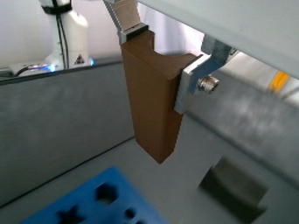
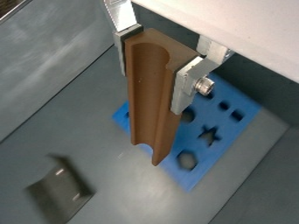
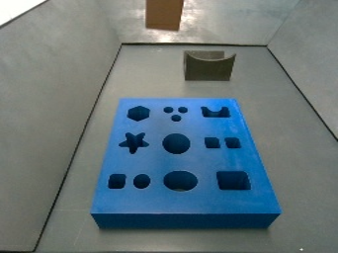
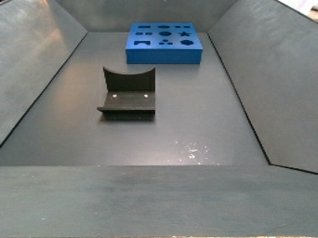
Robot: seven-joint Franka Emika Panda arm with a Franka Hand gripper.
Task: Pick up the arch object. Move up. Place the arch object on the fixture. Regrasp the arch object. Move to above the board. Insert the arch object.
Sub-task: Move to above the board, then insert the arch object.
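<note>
- The tool (image 1: 163,61), with flat silver plate fingers (image 2: 187,83), hangs high over the grey floor and is clenched around the orange-brown elongated arch block with a channel along one face (image 2: 152,96).
- The block hangs upright, clear of everything below; in a side view only its lower end (image 3: 164,13) shows.
- The dark grey fixture with a curved dip (image 4: 128,91) stands apart from the large bright blue slab board with dark shaped cutouts (image 3: 185,158).
</note>
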